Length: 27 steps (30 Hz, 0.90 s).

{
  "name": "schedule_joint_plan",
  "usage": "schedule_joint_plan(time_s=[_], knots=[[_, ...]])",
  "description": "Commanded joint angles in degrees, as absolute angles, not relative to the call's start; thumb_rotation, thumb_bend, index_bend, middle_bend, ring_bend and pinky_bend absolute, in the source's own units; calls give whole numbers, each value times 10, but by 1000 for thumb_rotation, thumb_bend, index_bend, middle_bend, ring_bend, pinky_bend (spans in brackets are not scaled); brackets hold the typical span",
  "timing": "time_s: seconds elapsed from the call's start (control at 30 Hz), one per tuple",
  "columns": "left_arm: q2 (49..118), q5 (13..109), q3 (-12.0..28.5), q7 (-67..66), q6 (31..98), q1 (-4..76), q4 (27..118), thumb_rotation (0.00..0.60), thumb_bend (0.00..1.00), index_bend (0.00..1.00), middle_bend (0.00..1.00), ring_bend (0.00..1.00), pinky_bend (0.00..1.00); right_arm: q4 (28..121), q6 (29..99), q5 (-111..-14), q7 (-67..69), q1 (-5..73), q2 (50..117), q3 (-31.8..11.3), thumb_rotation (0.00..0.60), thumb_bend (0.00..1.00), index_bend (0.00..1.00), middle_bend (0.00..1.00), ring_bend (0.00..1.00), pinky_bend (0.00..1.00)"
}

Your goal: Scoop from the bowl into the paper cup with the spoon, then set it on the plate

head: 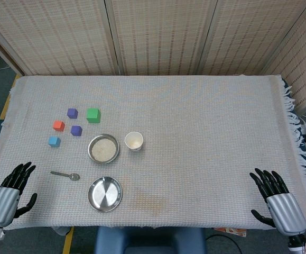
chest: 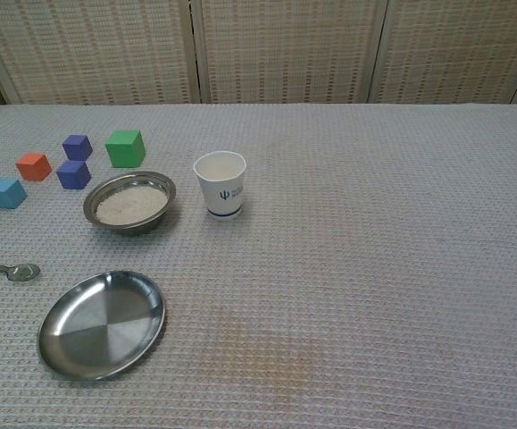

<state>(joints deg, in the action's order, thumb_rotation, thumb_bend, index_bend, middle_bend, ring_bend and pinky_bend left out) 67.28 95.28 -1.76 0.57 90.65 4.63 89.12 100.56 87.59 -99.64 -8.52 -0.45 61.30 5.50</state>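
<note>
A metal bowl [head: 103,148] [chest: 129,203] of pale grains sits left of centre. Just to its right stands a white paper cup [head: 134,141] [chest: 220,183], upright. A metal spoon [head: 65,174] [chest: 8,269] lies flat on the cloth, left of the empty metal plate [head: 105,193] [chest: 103,323] near the front edge. My left hand [head: 9,193] hovers at the front left corner, fingers spread, holding nothing, a short way left of the spoon. My right hand [head: 277,200] hovers at the front right, fingers spread and empty. Neither hand shows in the chest view.
Several small cubes sit left of the bowl: green [head: 93,115] [chest: 125,147], two purple [head: 72,113] [head: 76,130], orange [head: 58,125] [chest: 33,165] and blue [head: 54,141] [chest: 5,192]. A woven cloth [head: 205,137] covers the table; wicker screens stand behind.
</note>
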Motion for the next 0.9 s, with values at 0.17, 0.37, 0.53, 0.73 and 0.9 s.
schedule_joint_plan(time_s=[0.17,0.37,0.53,0.73,0.9], knots=[[696,961,-5,-12,906,57,880,600,419,6,289,261,455,1007,882,-996,-77,-8,608,55,600,59,0,0,0,0],[747,966,-11,-5,837,95,834,600,423,286,1000,1000,1000,1008,874,-986,-81,-8,610,52,600,59,0,0,0,0],[803,941,-2,-47,771,126,766,600,422,370,1000,1000,1000,1011,860,-984,-95,-4,616,53,600,59,0,0,0,0],[846,896,19,-41,731,146,698,600,420,412,1000,1000,1000,1017,858,-983,-101,-6,615,54,600,59,0,0,0,0],[880,876,27,-35,707,162,639,600,419,428,1000,1000,1000,1019,854,-979,-101,-4,613,53,600,59,0,0,0,0]])
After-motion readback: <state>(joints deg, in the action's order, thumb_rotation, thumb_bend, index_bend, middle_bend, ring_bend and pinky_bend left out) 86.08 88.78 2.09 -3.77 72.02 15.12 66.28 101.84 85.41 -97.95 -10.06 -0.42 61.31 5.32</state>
